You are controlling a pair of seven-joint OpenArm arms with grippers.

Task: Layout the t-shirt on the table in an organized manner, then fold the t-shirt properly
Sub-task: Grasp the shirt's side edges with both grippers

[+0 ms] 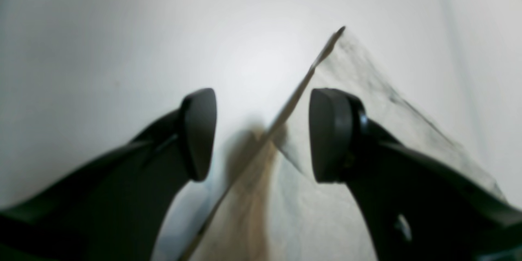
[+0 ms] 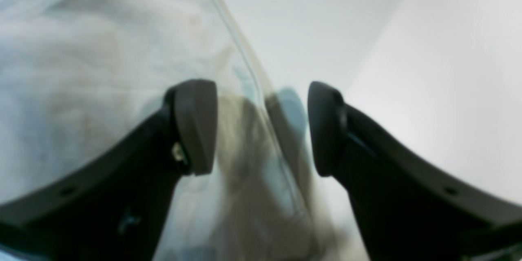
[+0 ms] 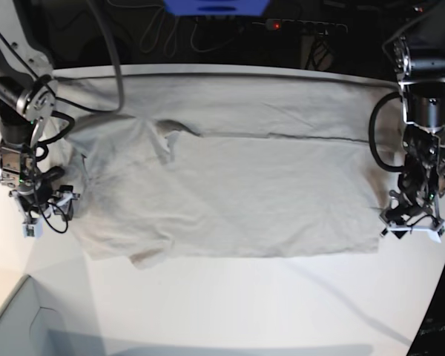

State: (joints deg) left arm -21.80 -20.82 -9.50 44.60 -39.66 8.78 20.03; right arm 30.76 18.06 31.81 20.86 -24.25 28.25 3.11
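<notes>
The light grey-beige t-shirt (image 3: 230, 185) lies spread flat on the white table (image 3: 245, 311), with its neck opening (image 3: 167, 141) toward the view's left. My left gripper (image 3: 409, 226) is open at the shirt's right edge. In the left wrist view its fingers (image 1: 200, 134) straddle the shirt's edge (image 1: 367, 85), low over the table (image 1: 122, 28). My right gripper (image 3: 48, 204) is open at the shirt's left edge by a sleeve. In the right wrist view it (image 2: 261, 128) straddles the cloth edge (image 2: 81, 57), which is blurred. Neither gripper holds cloth.
A pale box corner (image 3: 15, 326) sits at the front left. Cables and a blue object (image 3: 215, 6) lie behind the table's back edge, with a power strip (image 3: 304, 26). The table's curved edge (image 3: 437, 297) runs close to my left arm.
</notes>
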